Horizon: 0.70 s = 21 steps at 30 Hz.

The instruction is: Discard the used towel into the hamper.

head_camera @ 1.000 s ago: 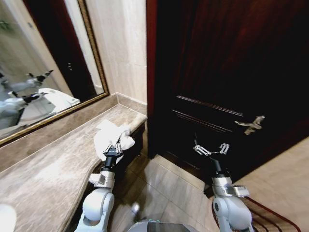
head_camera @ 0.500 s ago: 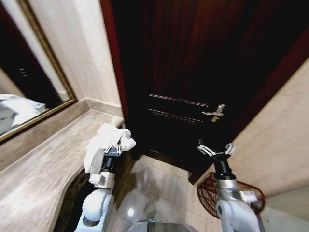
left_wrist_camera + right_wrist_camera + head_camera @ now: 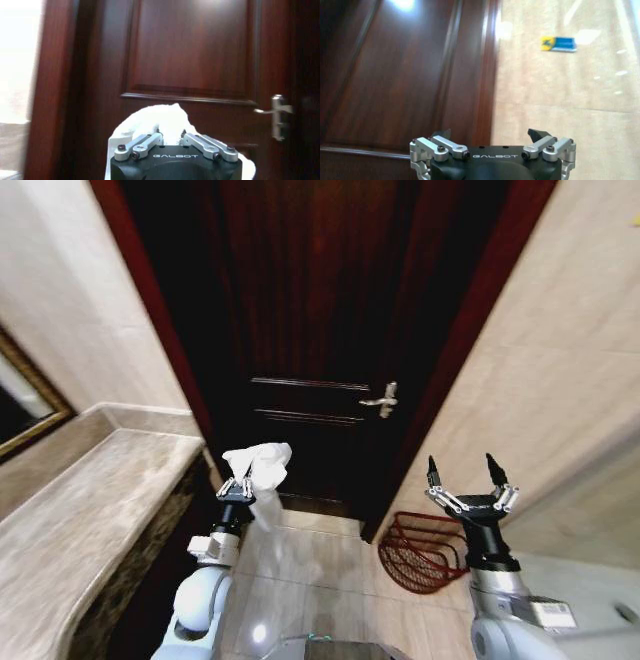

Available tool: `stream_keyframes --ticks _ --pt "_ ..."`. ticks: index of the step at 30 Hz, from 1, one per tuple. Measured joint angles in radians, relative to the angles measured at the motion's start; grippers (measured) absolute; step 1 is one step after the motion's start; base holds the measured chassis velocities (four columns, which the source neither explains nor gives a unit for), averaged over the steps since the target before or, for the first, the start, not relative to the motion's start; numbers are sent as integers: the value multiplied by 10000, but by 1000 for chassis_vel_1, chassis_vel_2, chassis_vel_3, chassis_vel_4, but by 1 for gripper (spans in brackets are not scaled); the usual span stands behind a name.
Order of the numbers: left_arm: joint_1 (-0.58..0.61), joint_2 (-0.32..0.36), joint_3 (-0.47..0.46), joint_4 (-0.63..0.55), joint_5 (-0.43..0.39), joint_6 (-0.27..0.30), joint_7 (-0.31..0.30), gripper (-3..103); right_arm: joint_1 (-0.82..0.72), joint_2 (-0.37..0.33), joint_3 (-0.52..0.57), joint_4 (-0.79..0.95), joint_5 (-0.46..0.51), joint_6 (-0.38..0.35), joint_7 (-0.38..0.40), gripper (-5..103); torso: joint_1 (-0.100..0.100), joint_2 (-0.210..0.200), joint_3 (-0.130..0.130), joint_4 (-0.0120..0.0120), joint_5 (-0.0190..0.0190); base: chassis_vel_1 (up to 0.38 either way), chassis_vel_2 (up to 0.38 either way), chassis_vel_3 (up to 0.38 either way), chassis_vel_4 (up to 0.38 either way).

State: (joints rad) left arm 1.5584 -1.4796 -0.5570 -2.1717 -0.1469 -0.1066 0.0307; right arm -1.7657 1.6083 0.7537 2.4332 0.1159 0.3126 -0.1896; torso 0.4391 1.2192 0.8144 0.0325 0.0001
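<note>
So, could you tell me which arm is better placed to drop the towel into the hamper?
Left, probably: the left gripper is already shut on the white towel. The right gripper hangs open and empty, though it sits nearer the red wire hamper on the floor.

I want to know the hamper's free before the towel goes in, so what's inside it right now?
The hamper stands on the floor against the wall beside the door. Through its open top nothing visible lies inside, but its bottom is hidden. The towel is in the left gripper.

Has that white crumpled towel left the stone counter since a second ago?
Yes. The white crumpled towel, shut in the left gripper, lay on the beige stone counter; now it hangs past its end, before the dark wooden door.
</note>
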Motion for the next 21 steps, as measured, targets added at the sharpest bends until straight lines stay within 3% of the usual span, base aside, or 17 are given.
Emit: stream_keyframes --ticks 12,21 --pt "134 592 -28 -68 -149 -40 125 6 335 2 -222 37 22 88 210 100 -1 0 0 1 -3 -124 -119 -121 -125" --pt "243 564 58 -64 -81 -125 271 6 563 -1 -204 -63 238 176 344 100 -1 0 0 1 0 -118 -134 -134 -127"
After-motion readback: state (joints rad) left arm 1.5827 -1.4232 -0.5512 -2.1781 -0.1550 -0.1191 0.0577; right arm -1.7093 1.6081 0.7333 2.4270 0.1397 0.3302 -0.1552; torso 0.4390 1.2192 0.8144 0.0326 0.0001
